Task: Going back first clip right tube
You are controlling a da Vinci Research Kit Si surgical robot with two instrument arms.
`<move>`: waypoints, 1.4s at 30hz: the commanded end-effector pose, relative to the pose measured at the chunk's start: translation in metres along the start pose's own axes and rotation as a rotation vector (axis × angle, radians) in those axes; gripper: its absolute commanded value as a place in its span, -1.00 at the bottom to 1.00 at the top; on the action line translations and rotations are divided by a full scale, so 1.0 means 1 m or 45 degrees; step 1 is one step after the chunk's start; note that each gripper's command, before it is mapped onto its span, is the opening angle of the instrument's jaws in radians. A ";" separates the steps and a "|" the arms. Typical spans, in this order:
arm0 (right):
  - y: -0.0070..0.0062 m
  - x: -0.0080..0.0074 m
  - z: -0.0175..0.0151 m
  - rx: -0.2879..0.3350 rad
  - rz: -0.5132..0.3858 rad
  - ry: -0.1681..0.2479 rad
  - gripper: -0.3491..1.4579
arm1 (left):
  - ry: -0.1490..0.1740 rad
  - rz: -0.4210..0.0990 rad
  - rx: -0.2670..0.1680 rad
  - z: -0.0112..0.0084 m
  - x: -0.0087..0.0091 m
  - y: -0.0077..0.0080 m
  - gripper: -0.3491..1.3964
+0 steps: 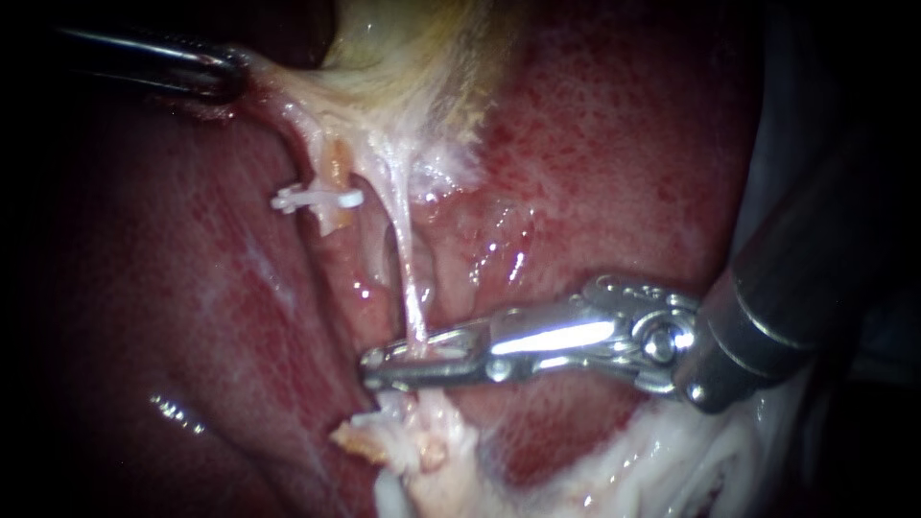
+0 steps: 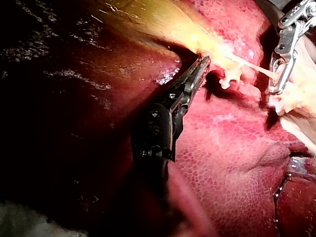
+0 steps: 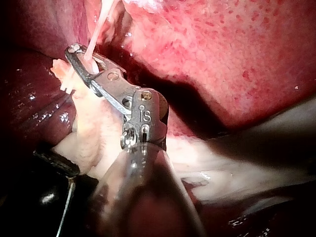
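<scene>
You are at a surgical work site, seen from very close. Wet, glistening organ tissue fills the view under a tight pool of light that falls to black at the edges. The mottled red liver [image 1: 614, 134] takes up most of the field, with the yellowish gallbladder [image 1: 413, 48] above it. The tools are slender surgical ones: your left instrument [image 1: 230, 72], its jaws clamped on the gallbladder's pale edge, and your right instrument [image 1: 413, 363], a hinged steel tip on a dark shaft. A small white clip [image 1: 317, 200] sits across a tube [image 1: 333, 165], which points to operative work.
</scene>
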 end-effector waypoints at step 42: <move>-0.0041 0.0015 -0.0164 -0.356 -0.988 -0.225 -0.06 | -0.031 0.012 -0.019 0.0052 -0.0050 -0.0018 -1.00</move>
